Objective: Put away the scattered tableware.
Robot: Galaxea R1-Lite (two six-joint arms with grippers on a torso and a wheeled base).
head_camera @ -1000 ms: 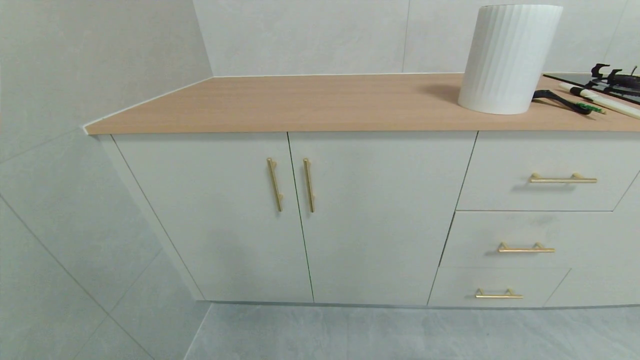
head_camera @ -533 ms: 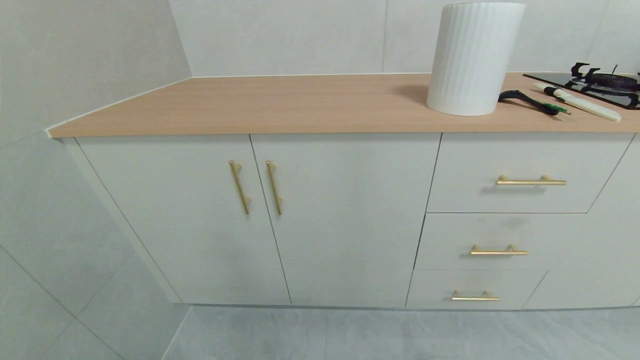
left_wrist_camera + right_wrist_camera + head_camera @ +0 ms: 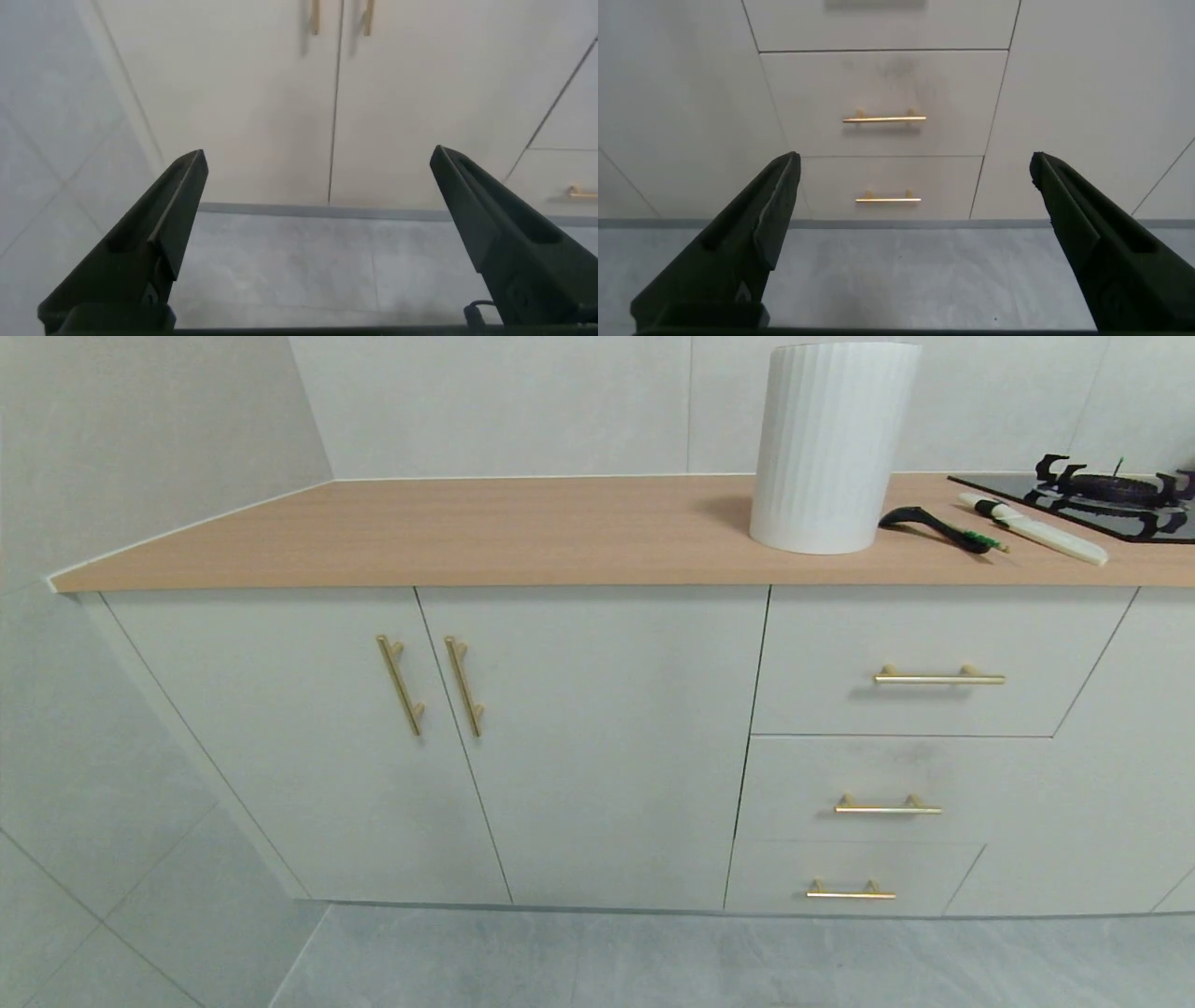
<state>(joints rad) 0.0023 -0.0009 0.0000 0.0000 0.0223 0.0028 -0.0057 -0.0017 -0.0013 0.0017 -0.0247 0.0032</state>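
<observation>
Spread wide at left gripper [image 3: 318,157] and right gripper [image 3: 915,160], low before shut cabinet [image 3: 597,737]; at two o'clock, white canister [image 3: 831,448], ladle [image 3: 934,525], knife [image 3: 1036,530].

The counter [image 3: 513,532] is light brown with a fine wood grain; the tall holder [image 3: 831,448] is white with upright ribs; the spoon [image 3: 934,525] is black, green at one end; the knife [image 3: 1036,527] is cream with a black band; the stove grate [image 3: 1111,490] is black; the cupboard doors [image 3: 607,737] are pale grey-white; the handles [image 3: 938,678] are gold; the floor [image 3: 653,961] is grey, faintly mottled.
</observation>
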